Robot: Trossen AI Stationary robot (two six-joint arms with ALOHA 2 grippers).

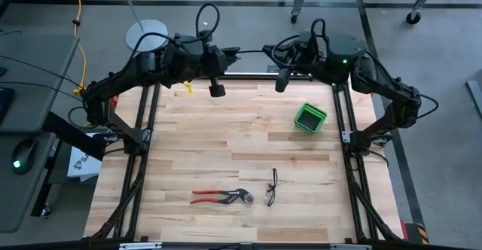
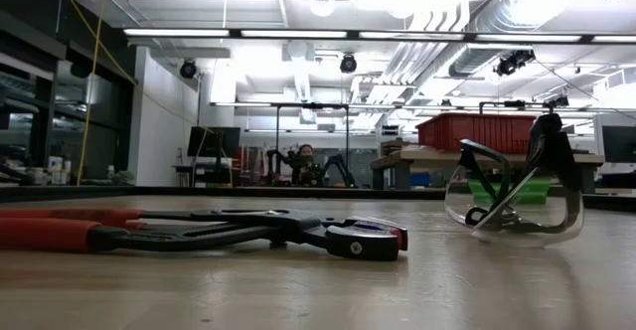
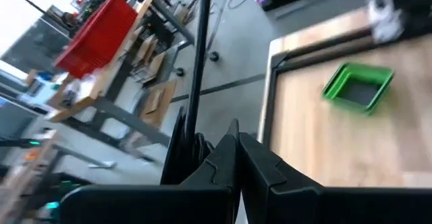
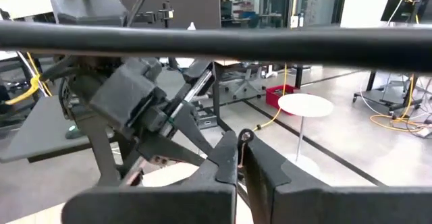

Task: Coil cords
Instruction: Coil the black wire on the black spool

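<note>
High view: both arms are raised at the far edge of the table (image 1: 188, 141). The left gripper (image 1: 217, 89) and right gripper (image 1: 282, 80) hang side by side, about equally far from the near edge, where the red-handled pliers (image 1: 222, 197) and safety glasses (image 1: 271, 187) lie. The thin black cord is not on the boards; it is stretched left to right between the two grippers.

Low view: pliers and glasses fill the foreground; no cord and no gripper shows.

Left wrist view: the fingers are closed on the black cord; a green bin (image 3: 358, 87) lies ahead.

Right wrist view: the fingers are closed on the cord's end, facing the left arm.
</note>
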